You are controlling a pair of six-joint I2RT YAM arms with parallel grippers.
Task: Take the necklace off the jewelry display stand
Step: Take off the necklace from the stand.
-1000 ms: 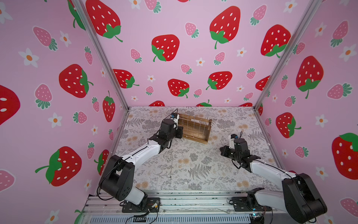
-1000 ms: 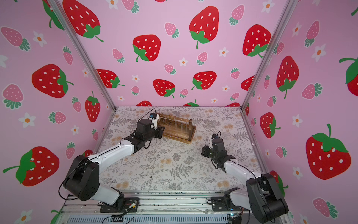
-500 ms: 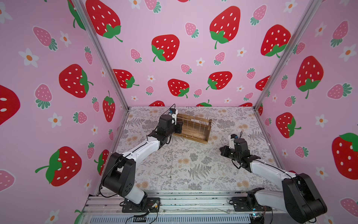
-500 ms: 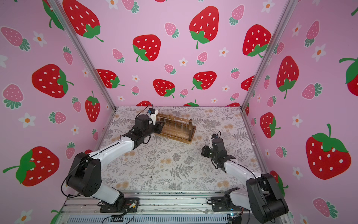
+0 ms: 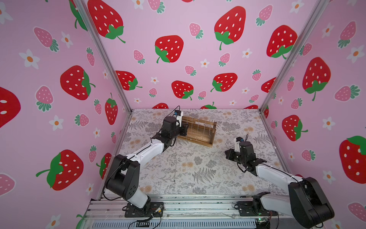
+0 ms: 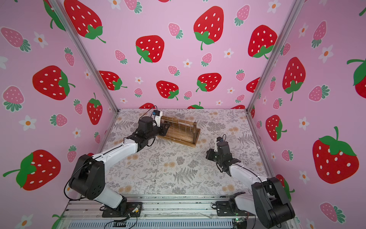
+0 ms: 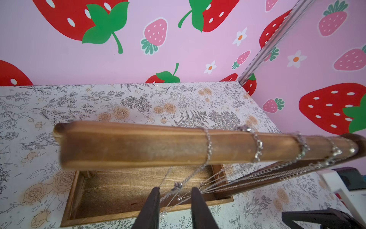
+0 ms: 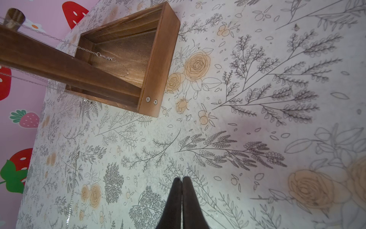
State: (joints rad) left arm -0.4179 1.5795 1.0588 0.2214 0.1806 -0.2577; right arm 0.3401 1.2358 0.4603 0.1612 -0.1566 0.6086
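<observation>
Left arm's wrist has swung slightly toward the back since a second ago; the right arm hasn't budged. The left gripper (image 7: 175,189) has its fingers parted, with fine chains running through the gap and nothing pinched. The jewelry display stand (image 5: 200,132) sits right in front of it. The nearest necklace (image 7: 208,145) loops over the top bar just beyond the fingertips. The right gripper (image 8: 181,179) is pressed closed and empty, well apart from the stand, over the floral table (image 5: 188,170).

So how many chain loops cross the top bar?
5 chain loops: one mid-bar, one past it, one further, two bunched by the far upright; others may be hidden.
</observation>
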